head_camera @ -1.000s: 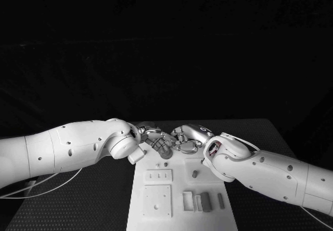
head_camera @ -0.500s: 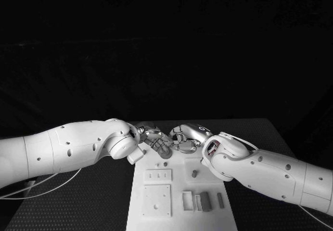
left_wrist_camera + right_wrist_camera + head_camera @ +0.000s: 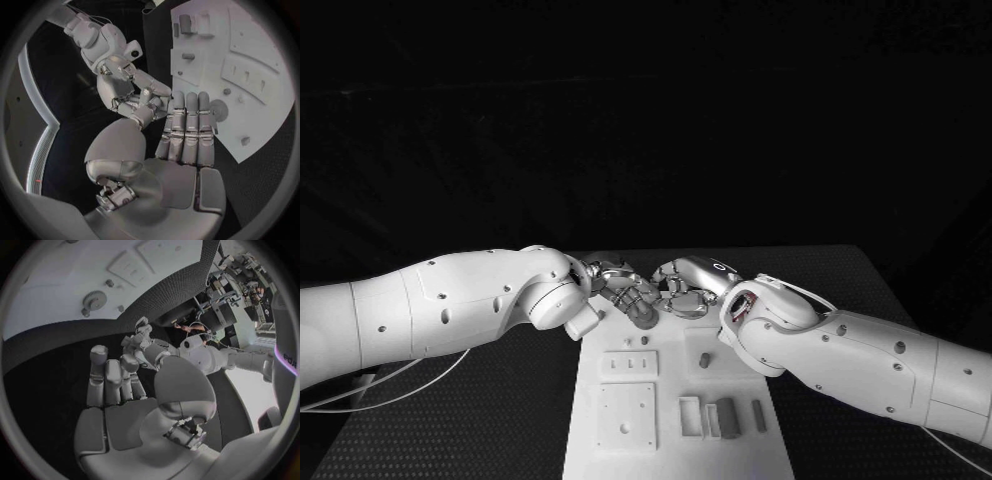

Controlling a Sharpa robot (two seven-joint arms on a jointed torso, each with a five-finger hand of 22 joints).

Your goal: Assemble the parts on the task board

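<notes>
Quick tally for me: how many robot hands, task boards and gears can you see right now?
Hands: 2, the left hand and the right hand
Task board: 1
Gear: 1
Total: 4

The black table (image 3: 473, 420) has a finely textured top and carries the white task board (image 3: 678, 455) along its middle — the board runs lengthwise from the near edge toward the far end. A thin white cable (image 3: 365, 392) loops over the table's left near corner — whether it touches the top cannot be told.
</notes>
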